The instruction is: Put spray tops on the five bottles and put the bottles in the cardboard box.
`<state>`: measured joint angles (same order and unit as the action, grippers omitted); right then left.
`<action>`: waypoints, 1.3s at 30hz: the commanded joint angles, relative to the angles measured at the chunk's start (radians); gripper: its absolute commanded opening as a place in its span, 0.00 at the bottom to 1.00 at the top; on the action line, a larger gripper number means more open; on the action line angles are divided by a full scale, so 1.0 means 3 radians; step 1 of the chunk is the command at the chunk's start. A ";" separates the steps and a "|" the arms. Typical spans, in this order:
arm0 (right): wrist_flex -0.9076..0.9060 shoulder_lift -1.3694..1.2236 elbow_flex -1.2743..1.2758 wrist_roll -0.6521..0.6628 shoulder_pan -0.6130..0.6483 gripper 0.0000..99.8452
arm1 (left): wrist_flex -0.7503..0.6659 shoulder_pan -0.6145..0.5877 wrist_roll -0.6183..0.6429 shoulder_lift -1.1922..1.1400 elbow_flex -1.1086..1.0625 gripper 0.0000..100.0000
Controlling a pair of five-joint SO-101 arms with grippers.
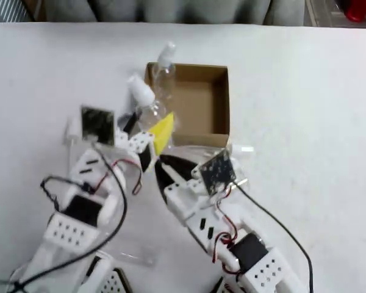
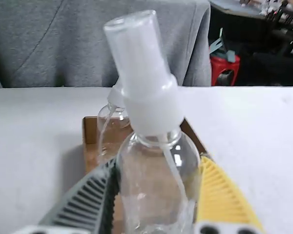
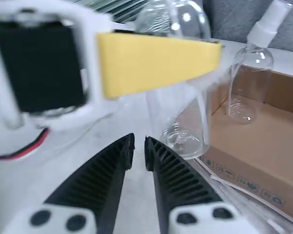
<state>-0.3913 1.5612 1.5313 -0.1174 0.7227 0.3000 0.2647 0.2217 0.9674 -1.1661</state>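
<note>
Nearest us, the two white arms rise from the near edge of the white table (image 1: pixel 311 91). On the left, the left gripper (image 2: pixel 156 165) is clamped around a clear bottle (image 2: pixel 154 195), with the grey finger on one side of its body and the yellow finger on the other. This bottle stands upright and carries a white spray top (image 2: pixel 144 83). It is at the left wall of the cardboard box (image 1: pixel 198 104), and we cannot tell whether its base touches the table. Inside the open box, a second clear bottle (image 1: pixel 165 73) with its own spray top stands upright in the far left corner. Right of the held bottle, the right gripper (image 3: pixel 139 146) is low over the table near the box's near left corner. Its black jaws are drawn almost together, with only a slit between them, and they hold nothing. Farther right, a small white part (image 1: pixel 243 148) lies on the table just beside the box's near right corner
</note>
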 commanded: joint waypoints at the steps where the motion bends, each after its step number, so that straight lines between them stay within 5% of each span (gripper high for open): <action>1: -0.0018 0.0396 0.0077 0.0010 0.0043 0.01 | -0.0113 -0.0059 -0.0056 -0.0437 0.0353 0.07; 7: 0.0049 0.0442 0.0169 0.0199 0.0049 0.01 | -0.0031 -0.0038 -0.0051 -0.0304 0.0363 0.07; 25: 0.0913 -0.0499 0.0159 0.0225 -0.0320 0.01 | 0.1289 0.0309 -0.0261 0.0867 0.0353 0.07; 34: 0.0872 -0.0483 0.0159 0.0225 -0.0340 0.01 | 0.1248 0.0299 -0.0276 0.0862 0.0353 0.07; 39: 0.0488 -0.0473 0.0061 0.0465 -0.0335 0.01 | 0.0696 -0.0028 -0.0266 0.0846 0.0230 0.07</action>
<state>-0.1887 1.4185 1.5942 -0.0468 0.6475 0.6176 0.3184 0.1419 1.2022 -1.1201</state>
